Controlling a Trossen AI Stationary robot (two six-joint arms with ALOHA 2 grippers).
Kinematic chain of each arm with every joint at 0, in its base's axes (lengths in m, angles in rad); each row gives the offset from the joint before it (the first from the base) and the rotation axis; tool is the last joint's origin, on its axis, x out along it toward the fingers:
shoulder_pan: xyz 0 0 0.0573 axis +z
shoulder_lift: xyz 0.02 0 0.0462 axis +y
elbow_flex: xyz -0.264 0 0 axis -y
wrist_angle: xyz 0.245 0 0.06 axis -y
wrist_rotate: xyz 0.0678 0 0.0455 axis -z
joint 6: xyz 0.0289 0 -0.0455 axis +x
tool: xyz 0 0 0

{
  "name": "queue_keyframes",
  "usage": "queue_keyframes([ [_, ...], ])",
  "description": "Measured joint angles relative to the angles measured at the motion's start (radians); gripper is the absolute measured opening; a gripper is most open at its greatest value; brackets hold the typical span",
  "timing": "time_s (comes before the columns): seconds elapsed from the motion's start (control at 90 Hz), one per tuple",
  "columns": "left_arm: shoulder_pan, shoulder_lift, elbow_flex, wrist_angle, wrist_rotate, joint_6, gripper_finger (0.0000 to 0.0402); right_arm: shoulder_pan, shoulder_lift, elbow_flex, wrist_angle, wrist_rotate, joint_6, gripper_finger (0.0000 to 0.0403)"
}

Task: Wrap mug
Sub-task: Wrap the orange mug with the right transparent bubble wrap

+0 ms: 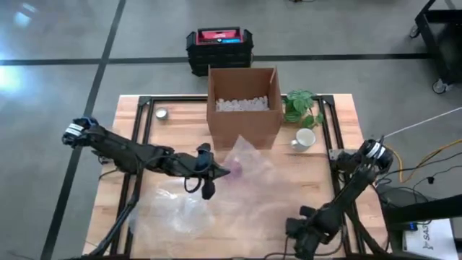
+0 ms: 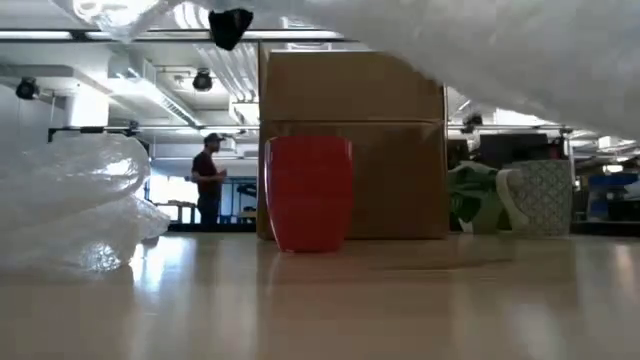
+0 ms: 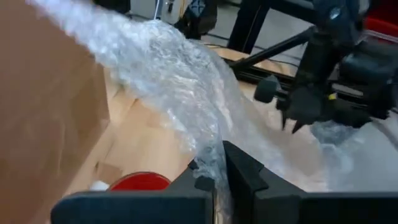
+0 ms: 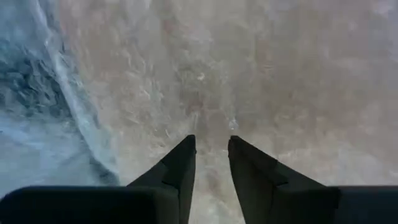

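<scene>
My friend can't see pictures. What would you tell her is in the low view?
A red mug stands upright on the wooden table, in front of a tall cardboard box. Bubble wrap hangs across the top, with more heaped at the left; a patterned mug and a person show behind.
</scene>
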Motion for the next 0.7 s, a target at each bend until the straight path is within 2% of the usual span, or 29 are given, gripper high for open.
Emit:
queue_keyframes([
  [0.233,0.008,0.061,0.0,-0.01,0.003,-0.011,0.0015,-0.042,-0.073,-0.002,-0.062,0.215,-0.092,0.0047],
  [0.3,0.01,0.064,0.0,-0.01,0.046,-0.017,0.003,-0.06,-0.082,-0.006,-0.069,0.279,-0.121,0.0044],
  [0.378,0.016,0.064,0.0,-0.01,0.116,-0.023,0.006,-0.083,-0.091,-0.012,-0.077,0.336,-0.139,0.0045],
  [0.456,0.021,0.062,0.0,-0.015,0.132,-0.005,0.0102,-0.106,-0.093,-0.016,-0.076,0.379,-0.159,0.0054],
  [0.611,0.034,0.013,0.0,-0.085,0.126,0.041,0.0186,-0.15,-0.088,-0.019,-0.07,0.4,-0.205,0.0087],
  [0.7,0.032,-0.043,0.0,-0.194,0.048,0.041,0.0218,-0.157,-0.081,-0.027,-0.067,0.384,-0.213,0.0108],
])
